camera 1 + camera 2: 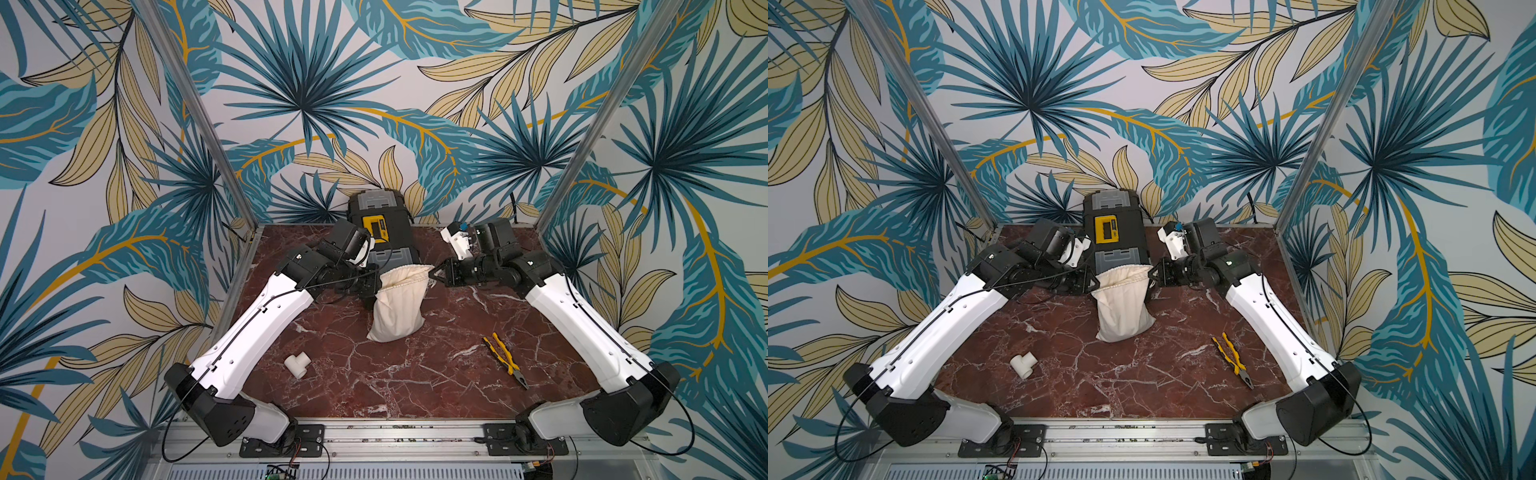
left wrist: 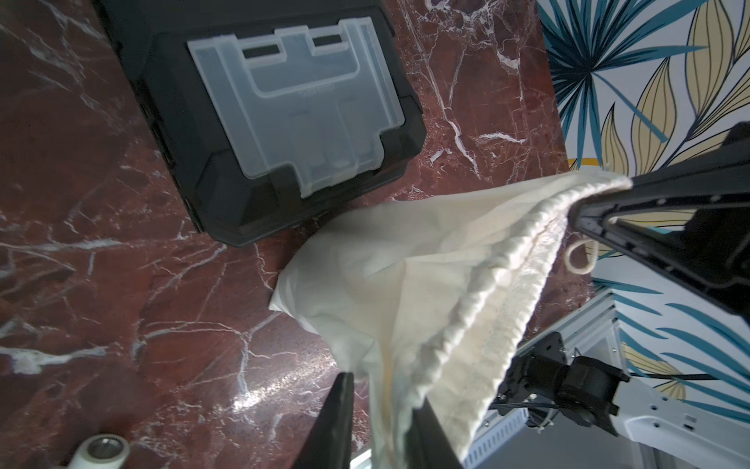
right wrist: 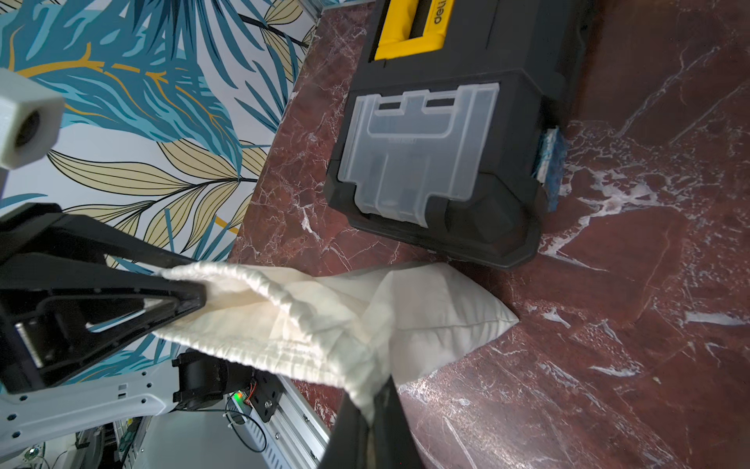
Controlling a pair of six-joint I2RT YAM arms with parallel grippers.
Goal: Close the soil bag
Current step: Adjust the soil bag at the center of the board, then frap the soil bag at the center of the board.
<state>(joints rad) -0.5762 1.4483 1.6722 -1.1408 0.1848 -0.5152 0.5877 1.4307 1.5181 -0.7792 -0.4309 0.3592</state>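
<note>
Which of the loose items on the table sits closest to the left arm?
The white pipe tee, lying on the marble beside the left arm's white forearm link. The yellow-handled pliers lie on the far side, by the right arm.

arms: white shells, black joints | thin black cables | black triangular jaws | round screw holes

On the red marble table are seen a toolbox, soil bag, pipe tee and pliers.
</note>
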